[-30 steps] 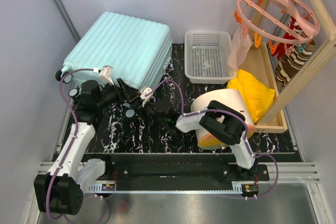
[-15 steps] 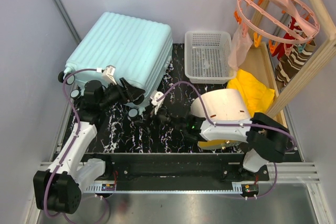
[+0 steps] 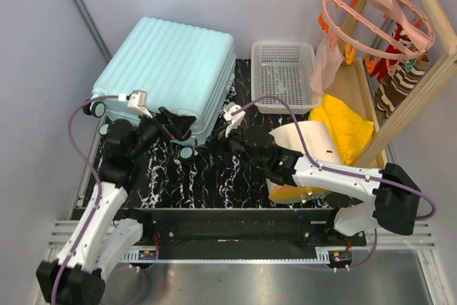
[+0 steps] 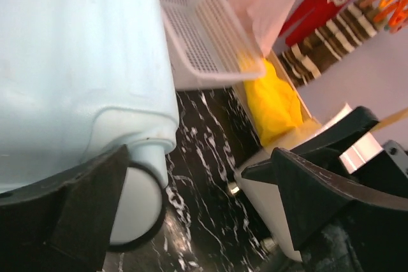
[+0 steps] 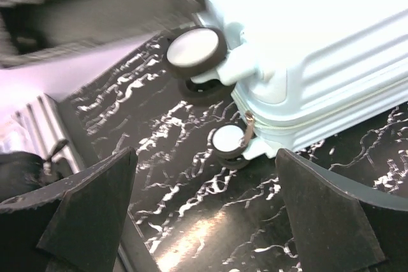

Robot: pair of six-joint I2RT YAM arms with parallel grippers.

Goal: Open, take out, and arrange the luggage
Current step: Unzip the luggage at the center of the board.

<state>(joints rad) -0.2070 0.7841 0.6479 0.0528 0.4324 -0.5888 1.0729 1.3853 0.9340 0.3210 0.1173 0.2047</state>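
The luggage (image 3: pixel 168 66) is a pale mint ribbed suitcase lying flat and closed at the back left of the black marbled mat (image 3: pixel 214 176). My left gripper (image 3: pixel 178 126) is open at its near right corner. In the left wrist view one finger sits beside a wheel (image 4: pixel 137 205) and the left gripper (image 4: pixel 204 221) holds nothing. My right gripper (image 3: pixel 230 136) stands open just right of that corner. The right wrist view shows two wheels (image 5: pixel 194 49) and a zipper pull (image 5: pixel 247 125) ahead of the empty right gripper (image 5: pixel 204 221).
A white mesh basket (image 3: pixel 283 76) stands right of the suitcase. A cream cylinder with an orange end (image 3: pixel 307 155) lies under my right arm. A yellow cloth (image 3: pixel 346 123) lies in a wooden tray beside a wooden rack (image 3: pixel 421 55) with a pink hanger (image 3: pixel 375 16).
Both grippers have opened. The right gripper has backed off to the right of the suitcase corner as its arm stretched out. The suitcase's near corner has shifted slightly right.
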